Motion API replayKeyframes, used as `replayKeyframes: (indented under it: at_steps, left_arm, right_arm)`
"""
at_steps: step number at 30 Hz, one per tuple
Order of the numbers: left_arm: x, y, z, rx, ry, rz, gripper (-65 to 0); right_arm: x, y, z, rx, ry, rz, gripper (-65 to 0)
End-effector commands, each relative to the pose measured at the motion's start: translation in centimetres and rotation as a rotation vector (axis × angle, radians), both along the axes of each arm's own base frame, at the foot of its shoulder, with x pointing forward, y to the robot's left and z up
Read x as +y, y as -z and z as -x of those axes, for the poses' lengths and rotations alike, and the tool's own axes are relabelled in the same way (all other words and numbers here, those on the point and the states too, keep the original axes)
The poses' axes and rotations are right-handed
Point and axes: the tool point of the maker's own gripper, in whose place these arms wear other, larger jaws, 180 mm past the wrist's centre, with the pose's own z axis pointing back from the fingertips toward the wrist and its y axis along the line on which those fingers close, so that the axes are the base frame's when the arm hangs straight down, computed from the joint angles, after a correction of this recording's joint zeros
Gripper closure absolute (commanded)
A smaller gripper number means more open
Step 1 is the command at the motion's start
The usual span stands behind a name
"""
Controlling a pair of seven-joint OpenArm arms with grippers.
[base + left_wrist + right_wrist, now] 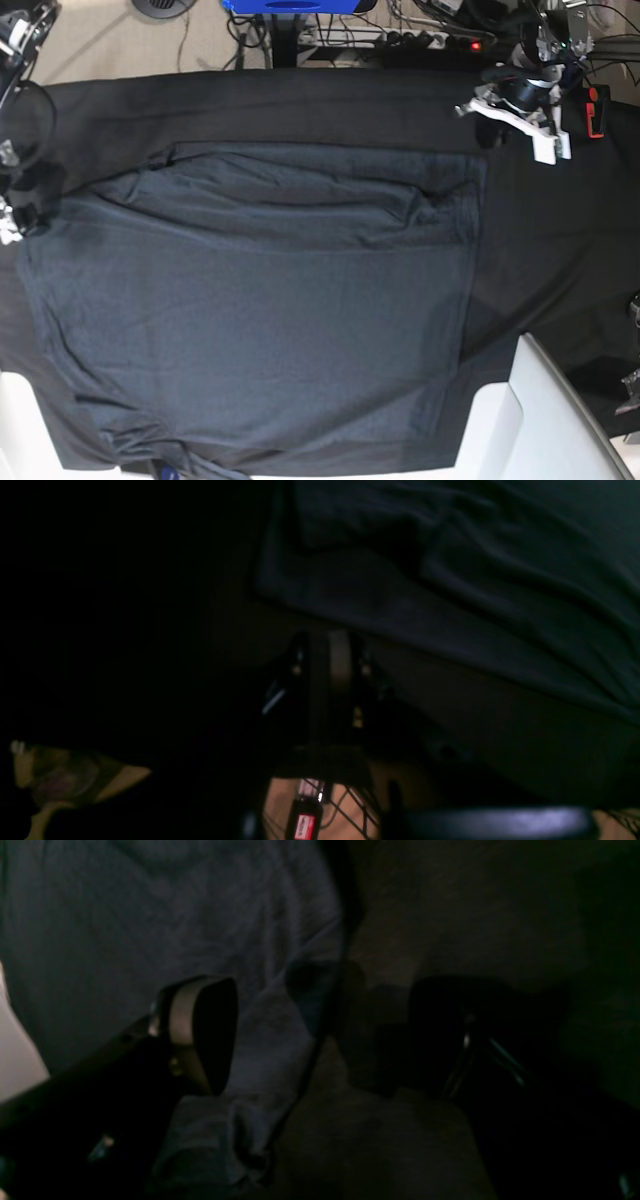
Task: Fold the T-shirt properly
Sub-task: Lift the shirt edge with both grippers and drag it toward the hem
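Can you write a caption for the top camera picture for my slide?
Dark grey T-shirt spread across a black-covered table, partly folded at the top.

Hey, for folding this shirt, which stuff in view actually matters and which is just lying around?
Part of the job:
- T-shirt, spread across the table
- left gripper, beside the shirt's edge
- right gripper, jaws straddling the shirt's edge

Just lying about:
- black table cloth
- power strip and cables on the floor
- blue item behind the table

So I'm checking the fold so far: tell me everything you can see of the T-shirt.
The T-shirt is plain dark slate-grey knit, lying flat on the black table cloth. Its far part looks folded over, with a straight right-hand edge and wrinkles near the far corner. The near hem is bunched. Nothing grips it.
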Motion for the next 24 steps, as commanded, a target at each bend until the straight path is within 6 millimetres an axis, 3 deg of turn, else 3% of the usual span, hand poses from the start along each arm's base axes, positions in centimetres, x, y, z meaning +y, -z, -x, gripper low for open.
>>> replayKeyframes:
  at_steps: [1, 4, 7, 9, 14, 17, 20, 22, 23, 24]
  left_arm:
    - [0.1, -0.2, 0.0, -0.012, 0.001, 0.002, -5.3]
    - [0.3, 0.9, 0.7, 0.022, -0.01, 0.01, -5.4]
    - [0.4, 1.7, 1.3, 0.045, -0.018, 0.015, -6.3]
    - [0.4, 1.9, 1.4, 0.05, -0.02, 0.016, -11.8]
    - [0.4, 2.0, 1.9, 0.061, -0.022, 0.016, -35.5]
    - [0.4, 1.9, 2.0, 0.06, -0.02, 0.015, -44.8]
    - [0.4, 2.0, 1.9, 0.06, -0.021, 0.016, -48.2]
    - [0.4, 2.0, 1.8, 0.059, -0.022, 0.016, -48.1]
    - [0.4, 2.0, 1.8, 0.058, -0.022, 0.016, -48.1]
    - [0.4, 2.0, 1.8, 0.057, -0.024, 0.019, -48.1]
  right_arm:
    - [-1.3, -1.6, -1.4, -0.048, 0.003, 0.027, -50.7]
    - [-1.2, -2.0, -2.1, -0.062, 0.0, 0.027, -50.7]
    - [0.3, -1.6, -2.7, -0.044, -0.07, 0.042, -50.7]
    - [1.0, -1.6, -3.6, -0.053, -0.102, 0.071, -48.0]
    - [1.4, 0.1, -2.8, -0.019, -0.093, 0.06, -31.2]
    - [1.3, 0.4, -2.7, -0.018, -0.082, 0.066, -26.9]
    - [1.3, 0.7, -2.5, -0.009, -0.079, 0.059, -17.7]
    - [1.4, 0.7, -2.5, -0.009, -0.079, 0.057, -3.9]
    - [1.5, 0.8, -2.5, -0.009, -0.078, 0.056, 0.0]
    - [1.6, 0.8, -2.5, -0.009, -0.074, 0.049, 0.0]
